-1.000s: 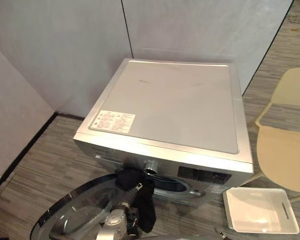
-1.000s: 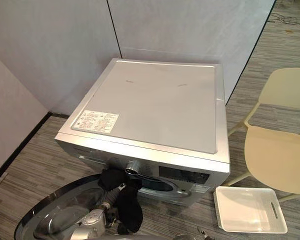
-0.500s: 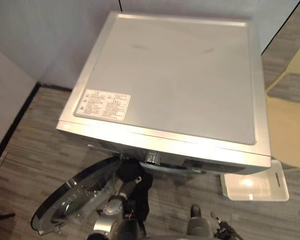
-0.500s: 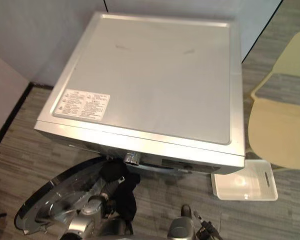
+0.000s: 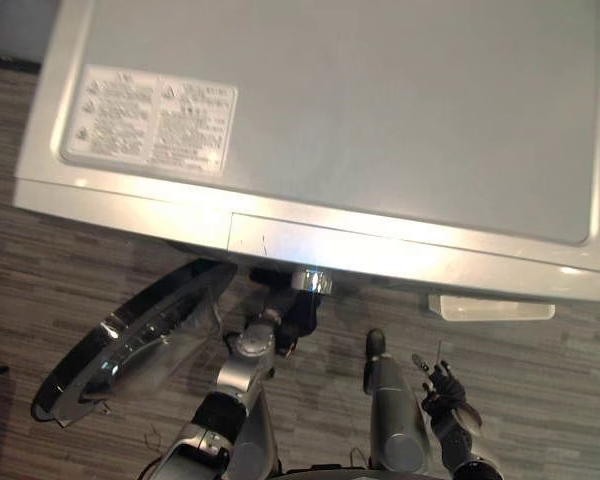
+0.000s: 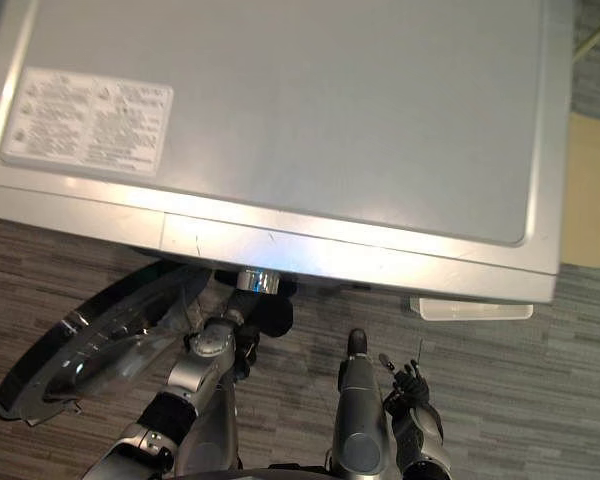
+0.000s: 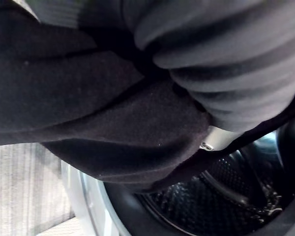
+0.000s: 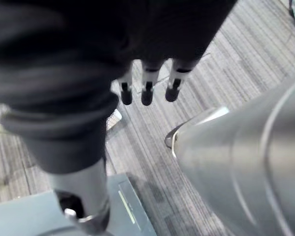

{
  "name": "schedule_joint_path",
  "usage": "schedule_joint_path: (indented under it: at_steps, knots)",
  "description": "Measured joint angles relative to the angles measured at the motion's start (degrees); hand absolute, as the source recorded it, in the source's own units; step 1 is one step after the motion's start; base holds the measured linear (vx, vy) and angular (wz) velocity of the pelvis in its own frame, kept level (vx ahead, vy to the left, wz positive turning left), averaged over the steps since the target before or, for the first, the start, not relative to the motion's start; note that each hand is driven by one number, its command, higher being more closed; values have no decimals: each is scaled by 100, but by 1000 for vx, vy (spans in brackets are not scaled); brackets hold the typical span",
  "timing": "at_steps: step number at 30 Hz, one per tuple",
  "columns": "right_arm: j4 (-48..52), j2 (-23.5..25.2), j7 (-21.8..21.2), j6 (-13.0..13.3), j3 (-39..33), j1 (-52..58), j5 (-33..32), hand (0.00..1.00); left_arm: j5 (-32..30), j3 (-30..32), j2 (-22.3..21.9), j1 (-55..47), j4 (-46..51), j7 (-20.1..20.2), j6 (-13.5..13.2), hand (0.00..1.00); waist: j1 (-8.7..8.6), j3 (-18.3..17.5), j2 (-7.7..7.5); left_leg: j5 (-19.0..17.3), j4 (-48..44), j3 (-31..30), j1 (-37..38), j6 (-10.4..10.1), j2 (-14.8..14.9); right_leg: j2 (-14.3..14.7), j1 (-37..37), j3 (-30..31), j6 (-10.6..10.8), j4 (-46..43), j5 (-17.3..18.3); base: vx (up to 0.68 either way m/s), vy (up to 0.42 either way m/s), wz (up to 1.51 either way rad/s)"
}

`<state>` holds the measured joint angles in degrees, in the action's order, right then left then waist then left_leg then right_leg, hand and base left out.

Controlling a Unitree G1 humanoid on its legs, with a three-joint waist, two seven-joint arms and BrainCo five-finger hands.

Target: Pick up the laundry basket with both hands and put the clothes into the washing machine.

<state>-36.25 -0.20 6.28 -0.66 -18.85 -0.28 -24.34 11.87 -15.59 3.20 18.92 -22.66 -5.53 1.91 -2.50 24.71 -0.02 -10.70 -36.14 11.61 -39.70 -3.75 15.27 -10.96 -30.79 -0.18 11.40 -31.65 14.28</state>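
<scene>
Washer (image 5: 380,120) has its door (image 5: 130,345) open. Basket (image 5: 490,308) sits on the floor beside it. Black cloth (image 7: 113,123) drapes the left hand (image 7: 221,69) at the drum (image 7: 211,206) mouth, not yet inside, and hides the grip. Right hand (image 8: 147,83) hangs straight-fingered, empty.

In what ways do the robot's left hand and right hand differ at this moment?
The left hand is at the open drum of the washing machine, with dark cloth against it; the right hand hangs over the floor, apart from the machine. The right hand's fingers are straight and hold nothing; the left hand's fingers are hidden by the cloth. Both wear a dark ribbed cover.
</scene>
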Motion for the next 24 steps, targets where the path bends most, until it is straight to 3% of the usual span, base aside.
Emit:
schedule_joint_path:
  at_steps: [8,14,18,20,22,23,24]
  knots:
    - [188,18,139,174,193,-42,-227,0,421,267,-94,1481,-53,-567,-16,100,17,230,-199,-395,-1434,-356,-1552,119,176,20,-1577,183,24,-1664,498,-74,17,0]
    - [410,-15,153,298,365,-57,-383,0,634,502,-54,2137,-263,-748,-11,100,19,266,-257,-479,-1876,-403,-2087,183,276,76,-2113,298,37,-2079,638,-53,-12,-7]
    - [541,-22,129,449,528,-49,-544,0,997,604,495,3291,-279,-912,-3,100,-48,283,-291,-484,-2020,-346,-2310,189,401,203,-2391,445,38,-2135,637,-55,-25,-21]
    - [610,-12,115,483,598,-40,-622,0,1273,534,775,3751,-550,-970,-210,100,-149,283,-294,-483,-2055,-315,-2405,190,448,247,-2505,500,41,-2148,609,-40,-33,-16]
    - [582,-26,98,496,592,-32,-704,0,1578,446,952,4223,-821,-972,-147,100,-141,282,-295,-481,-2119,-262,-2471,193,524,312,-2626,566,53,-2156,559,-4,-23,-27]
    - [575,-22,88,519,585,-26,-715,0,1846,434,989,4418,-1040,-960,-378,100,-154,282,-296,-492,-2189,-256,-2534,208,584,371,-2680,597,64,-2162,530,5,-14,-30]
    - [568,-21,81,531,569,-9,-724,0,1987,319,1063,4442,-1043,-957,-424,100,-142,282,-297,-500,-2224,-259,-2565,218,605,402,-2718,624,66,-2177,519,-3,-5,-23]
